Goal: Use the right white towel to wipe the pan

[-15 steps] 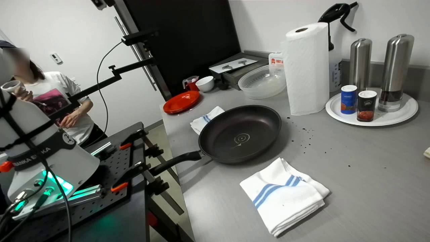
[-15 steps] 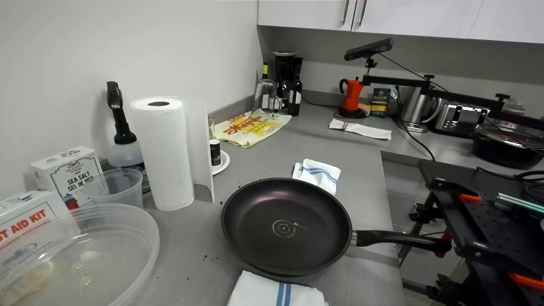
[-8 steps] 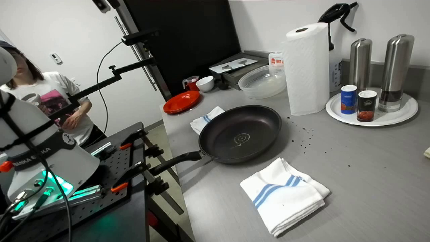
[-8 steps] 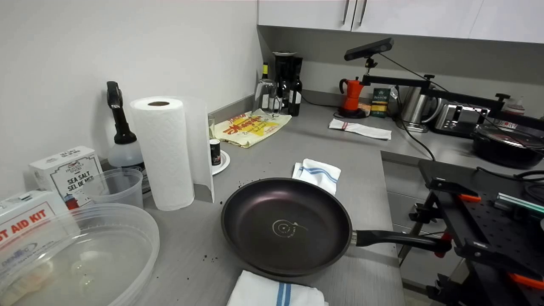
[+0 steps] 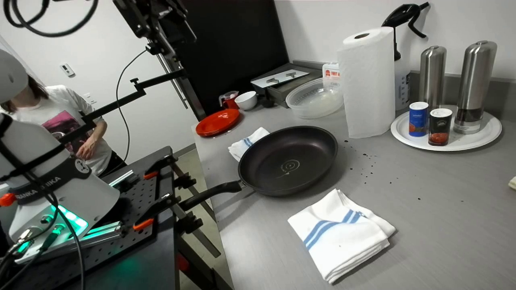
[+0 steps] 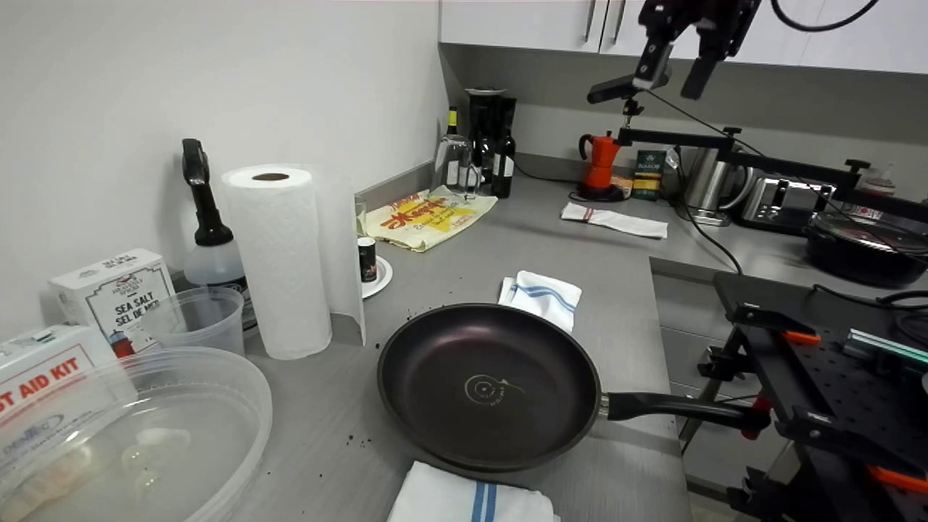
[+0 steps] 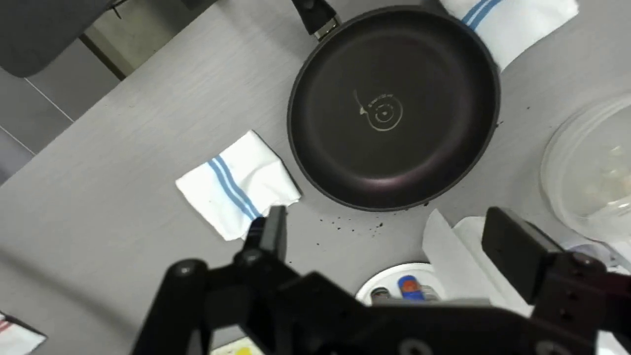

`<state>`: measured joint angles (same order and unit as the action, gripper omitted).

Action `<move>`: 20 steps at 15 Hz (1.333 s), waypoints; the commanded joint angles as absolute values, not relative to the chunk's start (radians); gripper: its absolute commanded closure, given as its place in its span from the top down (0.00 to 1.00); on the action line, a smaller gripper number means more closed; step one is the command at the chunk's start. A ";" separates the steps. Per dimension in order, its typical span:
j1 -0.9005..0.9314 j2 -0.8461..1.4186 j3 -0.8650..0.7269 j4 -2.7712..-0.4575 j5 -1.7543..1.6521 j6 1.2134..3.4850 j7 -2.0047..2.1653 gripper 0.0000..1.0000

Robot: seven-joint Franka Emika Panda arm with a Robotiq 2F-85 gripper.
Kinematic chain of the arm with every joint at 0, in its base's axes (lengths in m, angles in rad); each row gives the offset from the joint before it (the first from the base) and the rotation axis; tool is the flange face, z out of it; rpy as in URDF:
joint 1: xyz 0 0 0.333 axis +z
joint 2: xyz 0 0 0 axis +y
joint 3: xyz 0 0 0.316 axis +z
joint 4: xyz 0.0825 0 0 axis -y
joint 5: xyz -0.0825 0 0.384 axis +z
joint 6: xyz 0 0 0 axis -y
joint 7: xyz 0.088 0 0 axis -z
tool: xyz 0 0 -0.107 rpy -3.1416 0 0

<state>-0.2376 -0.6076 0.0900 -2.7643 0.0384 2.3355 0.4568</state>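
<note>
The right white towel [image 5: 340, 237] lies folded on the counter beside the pan, its blue stripes showing. It also shows in an exterior view [image 6: 542, 299] behind the pan and in the wrist view [image 7: 239, 185]. The black pan [image 5: 288, 161] rests on the counter, its handle reaching past the counter edge; it also shows in an exterior view [image 6: 489, 384] and the wrist view [image 7: 394, 108]. My gripper [image 7: 385, 214] is open with nothing between its fingers, high above the counter. In an exterior view the gripper [image 6: 668, 90] hangs near the top, apart from pan and towel.
Another blue-striped towel [image 5: 242, 147] lies on the pan's far side. The paper-towel roll [image 5: 367, 84] and a white plate [image 5: 489, 129] with canisters and mills stand by the wall. A clear plastic bowl [image 6: 239, 420] is near. Black crumbs lie beside the pan.
My gripper has come into view at the top of both exterior views, moving out over the counter. The pan and towels have not moved. The person in the background has shifted.
</note>
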 commanded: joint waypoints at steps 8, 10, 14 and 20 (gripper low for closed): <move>-0.347 -0.059 -0.010 -2.528 -0.100 2.601 0.597 1.00; -0.329 0.021 -0.062 -2.466 -0.081 2.621 0.580 1.00; -0.300 0.163 -0.150 -2.367 -0.019 2.662 0.522 1.00; -0.282 0.330 -0.215 -2.272 0.086 2.697 0.440 1.00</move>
